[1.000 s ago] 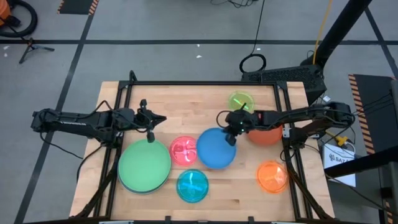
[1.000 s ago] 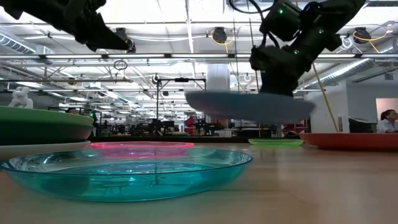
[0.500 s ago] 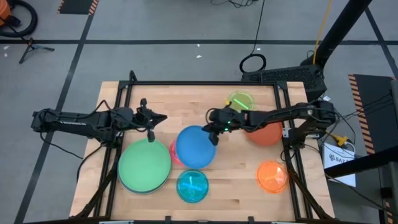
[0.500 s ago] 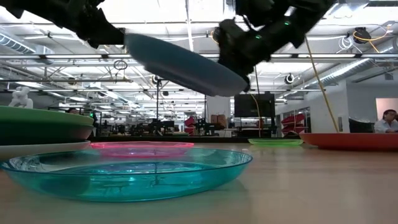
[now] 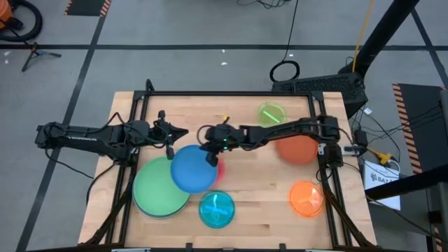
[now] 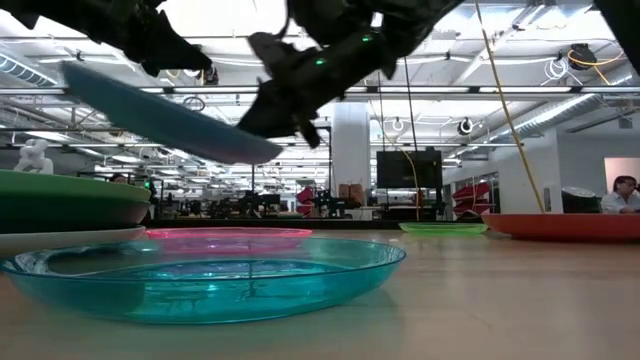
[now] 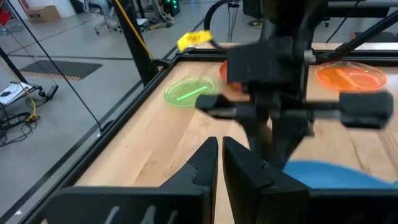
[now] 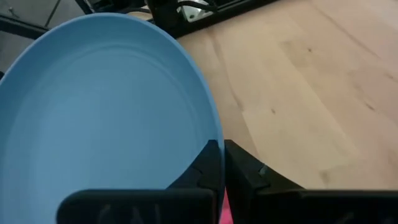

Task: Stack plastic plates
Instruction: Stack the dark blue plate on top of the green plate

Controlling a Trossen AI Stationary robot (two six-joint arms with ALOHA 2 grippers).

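My right gripper [image 5: 211, 154] is shut on the medium blue plate [image 5: 192, 169], which hangs in the air between the pink plate [image 5: 219, 169] and the stack of large plates, light green on top [image 5: 157, 189]. In the low view the blue plate [image 6: 165, 112] is tilted above the stack [image 6: 60, 203]. My left gripper [image 5: 170, 150] hovers shut at the stack's far edge, close beside the blue plate. Resting flat on the table are the cyan plate [image 5: 217, 209], orange plate [image 5: 306, 198], red-orange plate [image 5: 298, 150] and lime plate [image 5: 271, 113]. My right gripper pinches the blue plate's rim [image 8: 209, 135] between its two fingers, at the plate's far-right edge. The fingers [image 8: 244, 169] reach in from the table's right. The plate is lifted clear and tilted, its free left edge [image 6: 75, 72] higher than the held edge.
The table's raised dark frame [image 5: 224, 94] borders the far and side edges. Bare wood lies along the far side and in the middle right [image 5: 262, 182]. A person sits in the room beyond [image 6: 625, 195].
My right gripper has carried the blue plate from the table's middle toward the left edge, across the pink plate, until it partly overlaps the green stack. The plate, level a second ago, has tipped with its left edge raised. The left arm has kept still.
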